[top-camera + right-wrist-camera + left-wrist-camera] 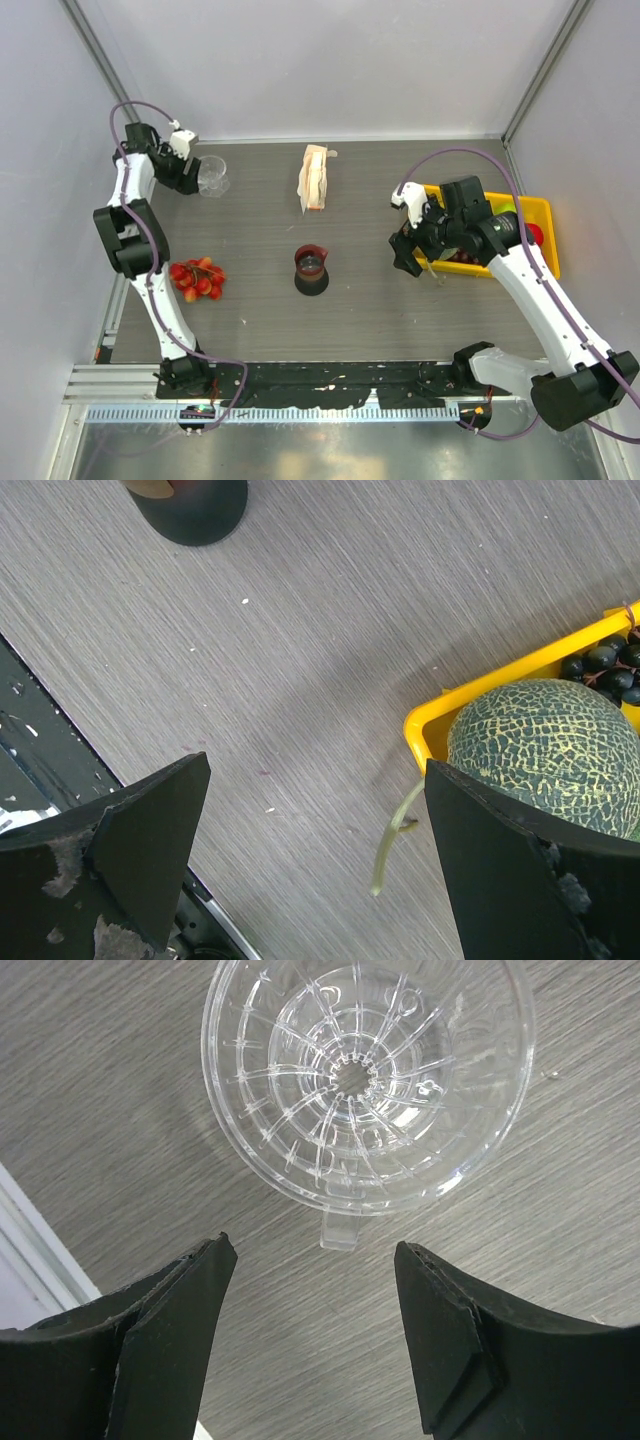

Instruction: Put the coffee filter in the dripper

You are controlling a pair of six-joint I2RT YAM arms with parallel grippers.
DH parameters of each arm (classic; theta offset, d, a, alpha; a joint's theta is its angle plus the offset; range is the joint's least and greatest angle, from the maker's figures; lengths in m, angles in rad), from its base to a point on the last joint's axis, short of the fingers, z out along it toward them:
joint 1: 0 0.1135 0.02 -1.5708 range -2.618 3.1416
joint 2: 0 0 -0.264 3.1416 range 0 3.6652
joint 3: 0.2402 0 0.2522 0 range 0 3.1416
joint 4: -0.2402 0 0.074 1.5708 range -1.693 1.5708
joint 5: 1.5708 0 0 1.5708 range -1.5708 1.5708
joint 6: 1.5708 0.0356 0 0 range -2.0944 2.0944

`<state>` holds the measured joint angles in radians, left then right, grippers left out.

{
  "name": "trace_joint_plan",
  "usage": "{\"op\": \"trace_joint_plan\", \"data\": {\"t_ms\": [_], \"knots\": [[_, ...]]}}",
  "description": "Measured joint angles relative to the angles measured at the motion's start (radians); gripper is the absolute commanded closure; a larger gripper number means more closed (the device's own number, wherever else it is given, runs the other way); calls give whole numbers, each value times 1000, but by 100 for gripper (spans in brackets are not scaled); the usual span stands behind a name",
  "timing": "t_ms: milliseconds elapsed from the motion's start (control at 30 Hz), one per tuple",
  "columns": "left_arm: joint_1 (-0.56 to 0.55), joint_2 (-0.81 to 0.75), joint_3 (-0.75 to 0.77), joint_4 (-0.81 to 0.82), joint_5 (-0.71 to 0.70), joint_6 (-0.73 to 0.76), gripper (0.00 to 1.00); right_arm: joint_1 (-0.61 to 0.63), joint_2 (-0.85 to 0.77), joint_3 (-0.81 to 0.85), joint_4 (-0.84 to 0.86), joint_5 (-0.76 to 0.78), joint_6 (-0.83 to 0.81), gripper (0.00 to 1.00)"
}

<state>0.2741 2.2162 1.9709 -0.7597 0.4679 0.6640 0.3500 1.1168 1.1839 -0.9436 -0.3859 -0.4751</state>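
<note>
— Where was the dripper (368, 1070)?
— Far left, just past the left gripper (310, 1250), jaws wide and empty.
— The right gripper (315, 770)?
— Spread wide, beside the yellow tray (546, 210). The coffee filter (328, 153) was possibly the white tip atop the packet (314, 188).

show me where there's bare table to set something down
Widest bare stretch: between the dark cup and the right hand, running to the near edge. Another lies between the dripper and the upright packet. Crowded: the yellow tray, full of fruit, and the left side around the red fruit cluster.
</note>
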Motion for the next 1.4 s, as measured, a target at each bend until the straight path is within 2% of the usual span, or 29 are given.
{"op": "trace_joint_plan", "data": {"t_ms": [233,433,600,700,867,1033,1233,1400], "knots": [[-9,89,108,-47,-5,7,39,-6,8,0,0,3,0,4],[-45,129,195,-106,-40,58,57,-9,18,0,0,6,0,5],[-87,138,201,-143,-57,103,64,-13,18,0,0,10,0,5],[-100,142,202,-160,-56,119,78,-14,18,0,0,11,0,5],[-98,142,199,-167,-45,136,85,-14,18,0,0,12,0,5],[-88,99,103,-101,-18,124,100,-14,17,0,-1,13,0,4],[-84,21,2,-95,-5,97,100,-14,9,0,-2,13,0,4],[-84,-102,-89,-115,22,77,100,-14,-7,0,-4,8,0,5]]}}
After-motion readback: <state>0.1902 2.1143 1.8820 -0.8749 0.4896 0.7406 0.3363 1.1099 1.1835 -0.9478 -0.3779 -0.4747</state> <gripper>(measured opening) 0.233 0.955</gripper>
